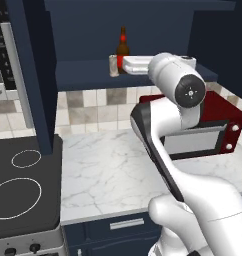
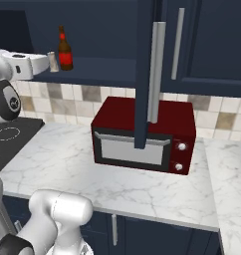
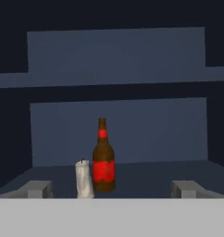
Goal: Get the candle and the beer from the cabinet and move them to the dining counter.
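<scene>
The cabinet (image 1: 83, 75) is open, upper centre of the left base view. The beer (image 1: 123, 50) stands upright on its lower shelf, with the candle (image 1: 113, 65) just beside it on the left. The gripper (image 3: 111, 187) is level with the shelf, facing both items; the jaws are spread wide and hold nothing. A red toaster oven sits on the marble counter (image 2: 67, 164) below.
</scene>
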Controlling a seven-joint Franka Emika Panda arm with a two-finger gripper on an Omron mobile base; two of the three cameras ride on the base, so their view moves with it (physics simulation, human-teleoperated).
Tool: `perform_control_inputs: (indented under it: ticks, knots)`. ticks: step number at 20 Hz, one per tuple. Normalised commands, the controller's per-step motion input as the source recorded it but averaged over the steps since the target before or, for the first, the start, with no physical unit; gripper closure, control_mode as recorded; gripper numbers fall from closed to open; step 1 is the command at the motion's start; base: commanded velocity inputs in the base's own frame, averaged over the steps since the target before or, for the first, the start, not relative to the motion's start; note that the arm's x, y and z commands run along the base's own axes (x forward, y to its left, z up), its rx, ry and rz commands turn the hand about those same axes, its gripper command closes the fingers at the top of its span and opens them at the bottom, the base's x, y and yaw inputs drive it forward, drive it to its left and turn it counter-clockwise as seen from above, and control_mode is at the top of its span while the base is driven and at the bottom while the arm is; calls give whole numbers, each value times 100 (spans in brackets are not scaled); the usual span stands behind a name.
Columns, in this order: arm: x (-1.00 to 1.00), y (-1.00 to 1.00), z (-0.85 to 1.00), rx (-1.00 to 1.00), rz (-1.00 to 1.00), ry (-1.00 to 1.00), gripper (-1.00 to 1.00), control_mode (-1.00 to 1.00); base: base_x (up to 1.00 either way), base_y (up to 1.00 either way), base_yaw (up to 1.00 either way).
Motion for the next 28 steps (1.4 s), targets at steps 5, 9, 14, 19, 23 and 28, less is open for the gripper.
perform_control_inputs:
  ticks: [5, 9, 14, 19, 23, 28]
  knots:
    - [8, 0, 0, 0, 0, 0, -100, -100, 0, 0, 0]
    - [30, 0, 0, 0, 0, 1, -100, -100, 0, 0, 0]
    - [44, 2, 0, -1, 0, 8, -100, -100, 0, 0, 0]
    - [49, 10, 0, -3, 0, 12, -100, -100, 0, 0, 0]
    - [43, 4, 5, -2, 0, 7, -100, -100, 0, 0, 0]
    - [38, 0, 13, -2, 0, 4, -100, -100, 0, 0, 0]
